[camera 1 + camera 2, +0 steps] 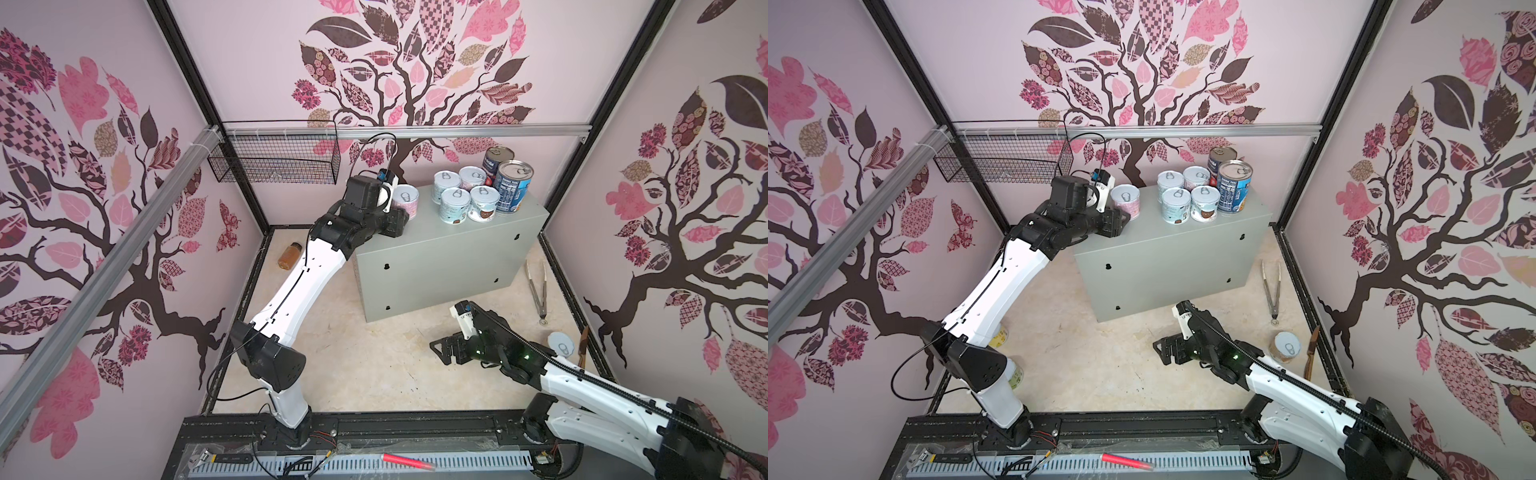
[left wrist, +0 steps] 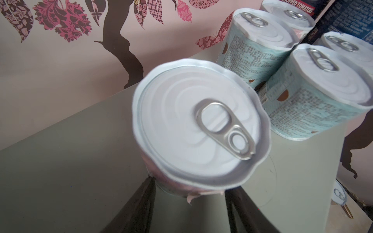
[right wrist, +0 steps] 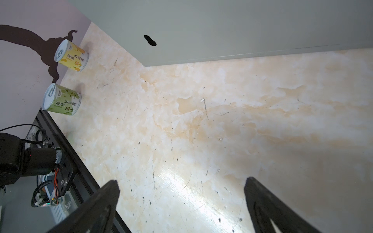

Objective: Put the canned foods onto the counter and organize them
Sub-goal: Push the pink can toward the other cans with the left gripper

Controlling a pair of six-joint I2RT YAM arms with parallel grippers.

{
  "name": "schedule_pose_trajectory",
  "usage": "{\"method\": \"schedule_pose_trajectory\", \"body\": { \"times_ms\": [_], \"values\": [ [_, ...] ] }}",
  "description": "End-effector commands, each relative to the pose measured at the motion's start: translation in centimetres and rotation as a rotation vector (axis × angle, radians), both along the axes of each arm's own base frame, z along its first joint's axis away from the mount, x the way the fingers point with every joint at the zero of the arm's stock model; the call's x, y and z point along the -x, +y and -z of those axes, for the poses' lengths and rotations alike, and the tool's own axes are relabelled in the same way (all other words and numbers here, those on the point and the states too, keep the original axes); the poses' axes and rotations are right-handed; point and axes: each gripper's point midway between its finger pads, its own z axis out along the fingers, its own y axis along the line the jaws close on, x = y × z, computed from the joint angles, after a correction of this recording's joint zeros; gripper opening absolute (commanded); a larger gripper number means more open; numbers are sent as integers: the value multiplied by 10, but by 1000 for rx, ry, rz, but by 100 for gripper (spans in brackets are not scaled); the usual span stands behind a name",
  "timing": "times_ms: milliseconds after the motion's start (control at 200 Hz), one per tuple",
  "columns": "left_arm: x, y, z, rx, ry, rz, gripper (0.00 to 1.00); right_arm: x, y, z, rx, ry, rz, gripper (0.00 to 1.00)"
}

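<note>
Clasping a pink-labelled can (image 1: 405, 201) near its base, the left jaws hold it over the left end of the grey metal box (image 1: 436, 257) at the centre of both top views. Six more cans, among them the tall blue-label can (image 1: 513, 187), cluster at the box's upper right corner. One short can (image 1: 1286, 347) stands on the marbled tabletop (image 1: 1100, 374) at lower right, near the right jaws, which are spread wide and grasp nothing. In the left wrist view, dark jaws press both sides of the pink-labelled can, with teal cans (image 2: 327, 94) just beyond. In the right wrist view, parted jaws frame the tabletop, and a yellow can (image 3: 71, 55) and a green can (image 3: 61, 99) stand by the wall.
</note>
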Motion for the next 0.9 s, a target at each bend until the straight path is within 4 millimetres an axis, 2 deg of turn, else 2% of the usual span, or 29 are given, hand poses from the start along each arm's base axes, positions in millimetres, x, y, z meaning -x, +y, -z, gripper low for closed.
{"method": "schedule_pose_trajectory", "body": {
  "times_ms": [0, 300, 895],
  "values": [
    [-9, -6, -9, 20, -20, 23, 58, -1, 5, 1, 2, -11, -23, 100],
    [-21, -26, -2, 49, 2, 88, 58, -2, 8, 6, 11, 0, -33, 100],
    [-44, -31, 2, 41, 3, 52, 58, -2, 9, 7, 18, 2, -40, 100]
  ]
}}
